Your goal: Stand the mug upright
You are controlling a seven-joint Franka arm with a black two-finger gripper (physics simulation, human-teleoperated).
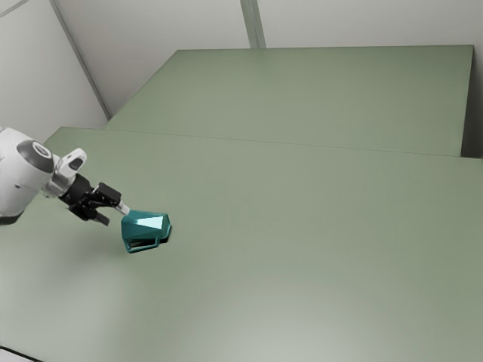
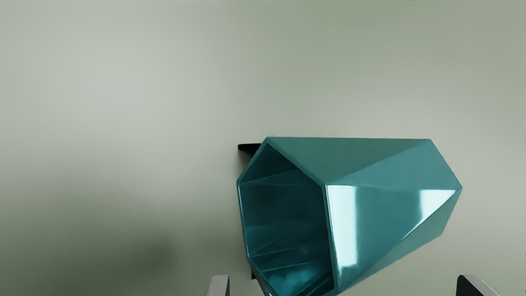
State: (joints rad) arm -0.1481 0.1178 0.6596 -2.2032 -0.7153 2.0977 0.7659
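The teal faceted mug (image 1: 147, 222) lies on its side on the green table, its handle toward the exterior view's bottom. Just to the exterior view's left of it is my gripper (image 1: 115, 216), fingers apart, one fingertip by the mug's upper left corner; whether they touch I cannot tell. In the wrist view the mug (image 2: 382, 205) shows its dark hollow mouth and shiny side, lying ahead of the open gripper (image 2: 346, 286), whose two fingertips stand wide apart. Most of the handle is hidden there.
The green tabletop (image 1: 302, 241) stretches around the mug. Beyond it, toward the exterior view's top, is another green surface (image 1: 317, 98), with pale walls behind. The table's dark edge shows at the exterior view's lower left corner.
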